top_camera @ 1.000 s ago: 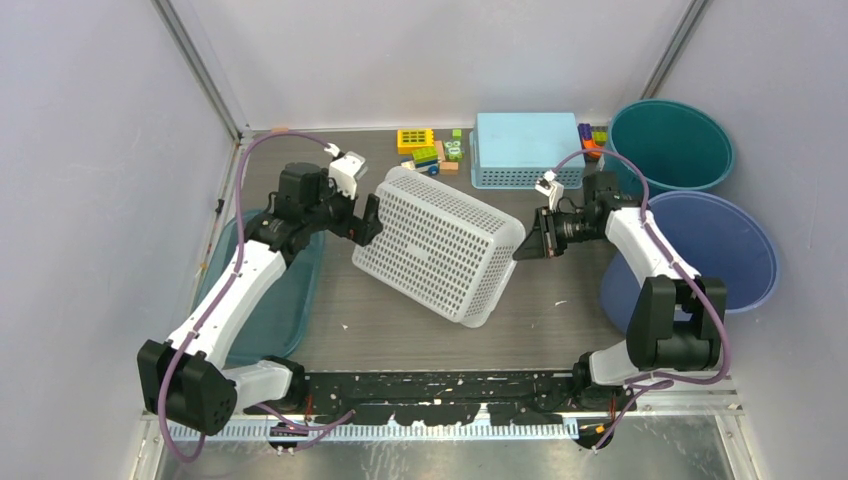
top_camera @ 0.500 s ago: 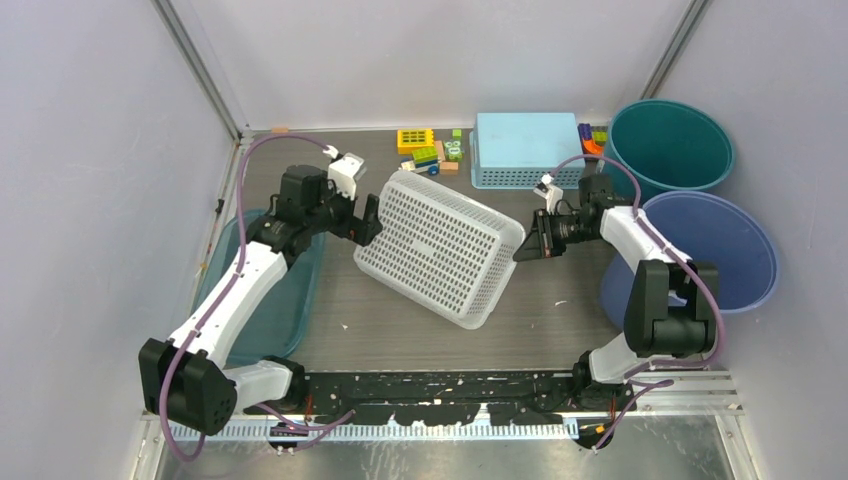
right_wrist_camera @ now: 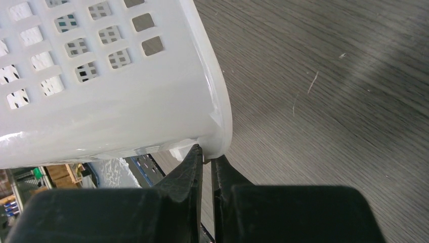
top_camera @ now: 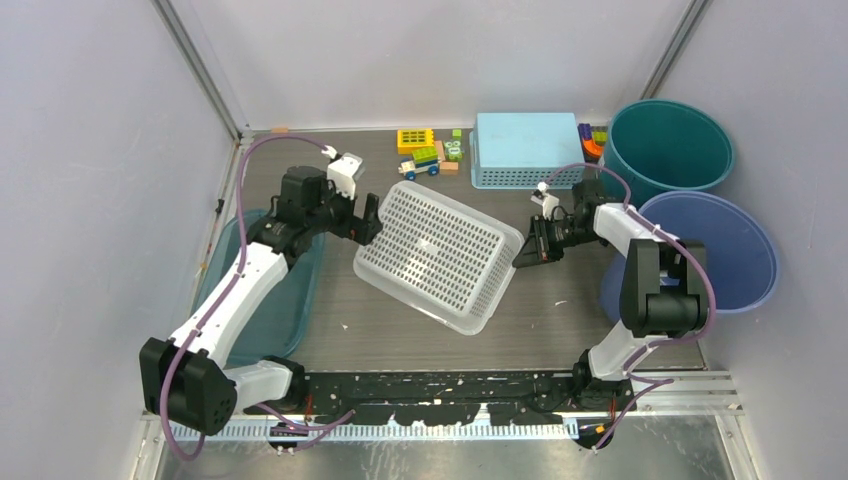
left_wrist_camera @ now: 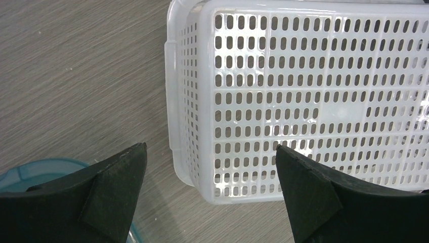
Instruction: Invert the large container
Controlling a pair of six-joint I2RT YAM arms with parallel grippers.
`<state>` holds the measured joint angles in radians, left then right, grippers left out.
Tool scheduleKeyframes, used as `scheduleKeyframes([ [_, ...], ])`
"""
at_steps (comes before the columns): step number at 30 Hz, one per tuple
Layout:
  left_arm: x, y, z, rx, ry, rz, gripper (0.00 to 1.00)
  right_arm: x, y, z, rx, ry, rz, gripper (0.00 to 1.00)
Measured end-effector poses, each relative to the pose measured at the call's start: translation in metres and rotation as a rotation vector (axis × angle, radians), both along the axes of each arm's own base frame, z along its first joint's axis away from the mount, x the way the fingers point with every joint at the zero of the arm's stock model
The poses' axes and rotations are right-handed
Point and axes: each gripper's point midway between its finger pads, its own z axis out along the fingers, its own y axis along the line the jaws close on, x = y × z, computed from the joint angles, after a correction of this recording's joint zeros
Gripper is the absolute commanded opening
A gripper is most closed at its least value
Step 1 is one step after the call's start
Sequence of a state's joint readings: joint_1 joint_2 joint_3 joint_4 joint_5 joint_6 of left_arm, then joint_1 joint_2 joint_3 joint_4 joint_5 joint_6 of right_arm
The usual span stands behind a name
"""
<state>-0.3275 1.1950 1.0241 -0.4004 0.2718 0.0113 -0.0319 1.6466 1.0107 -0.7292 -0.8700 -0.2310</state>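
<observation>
the large white container (top_camera: 435, 255) is in the middle of the tabletop (top_camera: 560, 330), between the two arms. it lies slanted, one corner pointing to the far left and one to the near right. its base with many holes faces mostly up and its rim is low. it is tilted, not flat.

the right claw (top_camera: 522, 255) is at the right corner of the container. in the right wrist view its fingers (right_wrist_camera: 189, 172) are pressed almost together and pinch the thin lip of the rim (right_wrist_camera: 215, 144). this corner is a little above the tabletop, because the wood surface shows under it.

the left claw (top_camera: 362, 222) is at the far left end of the container and is spread wide. in the left wrist view the two black fingers (left_wrist_camera: 116, 187) stand far from each other, and the short end of the container (left_wrist_camera: 313, 96) shows between them. i cannot tell if they touch it.

a teal tray (top_camera: 290, 300) lies under the left arm. at the far side are a light blue basket (top_camera: 525, 145) and some coloured toy blocks (top_camera: 425, 150). on the right are a teal bucket (top_camera: 670, 145) and a blue bucket (top_camera: 725, 250).
</observation>
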Motion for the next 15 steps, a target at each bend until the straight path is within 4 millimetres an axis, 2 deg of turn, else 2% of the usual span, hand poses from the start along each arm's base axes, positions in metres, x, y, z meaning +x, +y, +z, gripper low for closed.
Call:
scheduleKeyframes([
  [15,-0.001,-0.001,-0.007,-0.019,0.021,0.018,1.00,0.002,-0.004,-0.016,-0.035,0.049,-0.025,0.09],
])
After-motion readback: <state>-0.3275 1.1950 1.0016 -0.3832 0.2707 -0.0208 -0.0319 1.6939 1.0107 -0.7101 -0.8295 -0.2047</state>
